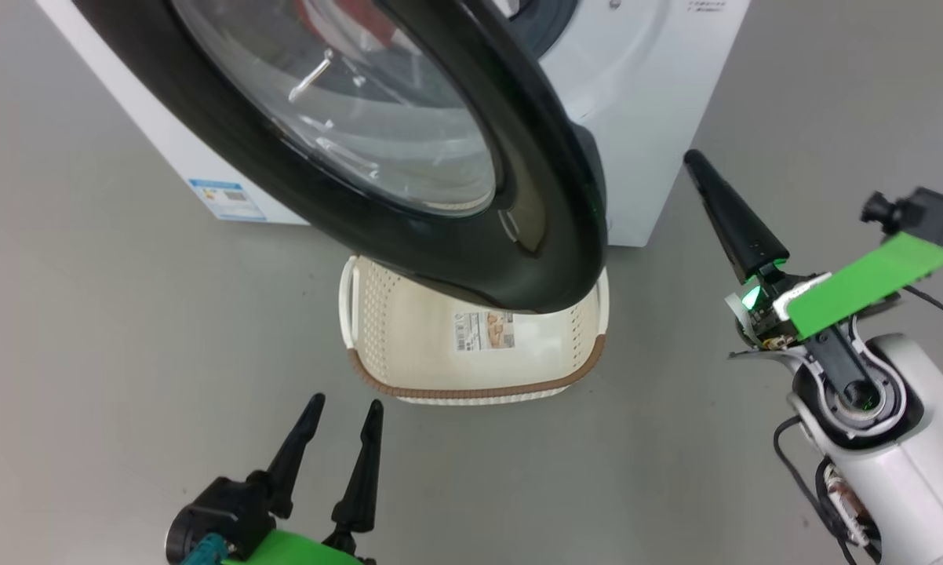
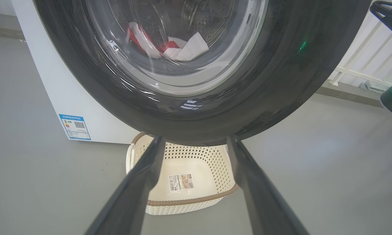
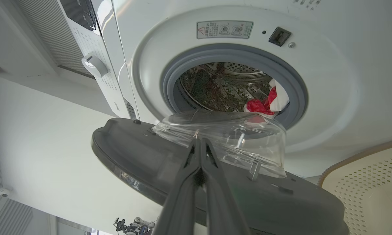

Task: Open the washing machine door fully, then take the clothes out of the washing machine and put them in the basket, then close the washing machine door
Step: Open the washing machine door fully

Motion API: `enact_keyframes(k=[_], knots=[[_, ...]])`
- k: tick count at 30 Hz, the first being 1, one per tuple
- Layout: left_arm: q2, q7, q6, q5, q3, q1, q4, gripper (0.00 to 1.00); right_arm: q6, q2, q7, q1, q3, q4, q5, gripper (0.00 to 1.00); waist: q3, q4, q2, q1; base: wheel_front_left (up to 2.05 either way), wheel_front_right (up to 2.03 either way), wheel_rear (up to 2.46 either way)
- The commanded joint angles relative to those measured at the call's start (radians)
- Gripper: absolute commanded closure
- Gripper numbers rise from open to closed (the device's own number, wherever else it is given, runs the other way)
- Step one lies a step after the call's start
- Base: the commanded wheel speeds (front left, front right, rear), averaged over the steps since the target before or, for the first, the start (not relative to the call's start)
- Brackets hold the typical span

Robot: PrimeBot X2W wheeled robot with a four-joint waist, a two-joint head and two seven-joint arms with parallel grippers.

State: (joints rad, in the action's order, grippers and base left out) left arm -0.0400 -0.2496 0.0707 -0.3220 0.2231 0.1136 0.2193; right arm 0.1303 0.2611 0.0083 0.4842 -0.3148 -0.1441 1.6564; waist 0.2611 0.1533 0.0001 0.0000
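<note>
The washing machine door [image 1: 440, 259] stands swung out from the washing machine [image 1: 644, 118]. In the head view its top is cut off, and its black rim hides the drum mouth and the far end of the basket [image 1: 471, 390], which sits on the floor just below it. The clothes [image 3: 264, 104] lie at the drum's mouth against the grey ring, partly behind the door's glass bowl. Through the glass in the left wrist view they are blurred by reflections.

The left gripper [image 1: 344, 402] hangs low near the basket, its fingers spread apart and empty, pointing towards the door. The right gripper [image 1: 695, 161] reaches up at the right with its fingers pressed together on nothing, clear of the door in the head view.
</note>
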Motion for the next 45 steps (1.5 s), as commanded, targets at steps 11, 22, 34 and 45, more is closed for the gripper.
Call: enact_keyframes(k=[11,22,34,45], knots=[[-0.01,-0.012,-0.017,-0.036,0.008,0.054,-0.029,0.0,0.0,-0.037,0.375,0.076,0.081,-0.093,0.149,1.0,0.064,0.055,-0.0001,0.0,0.0,0.0,0.0],[-0.01,-0.012,-0.027,-0.063,0.031,0.057,-0.026,0.0,0.0,-0.09,0.543,0.064,0.125,-0.13,0.108,1.0,0.059,0.09,-0.0001,0.0,0.0,0.0,0.0],[-0.01,-0.012,-0.036,-0.072,0.042,0.029,-0.024,0.0,0.0,-0.147,0.611,-0.021,0.119,-0.121,0.03,1.0,0.003,0.155,-0.0001,0.0,0.0,0.0,0.0],[-0.01,-0.012,-0.04,-0.08,0.05,-0.014,-0.024,0.0,0.0,-0.18,0.624,-0.088,0.071,-0.114,-0.03,1.0,-0.055,0.238,-0.0001,0.0,0.0,0.0,0.0]])
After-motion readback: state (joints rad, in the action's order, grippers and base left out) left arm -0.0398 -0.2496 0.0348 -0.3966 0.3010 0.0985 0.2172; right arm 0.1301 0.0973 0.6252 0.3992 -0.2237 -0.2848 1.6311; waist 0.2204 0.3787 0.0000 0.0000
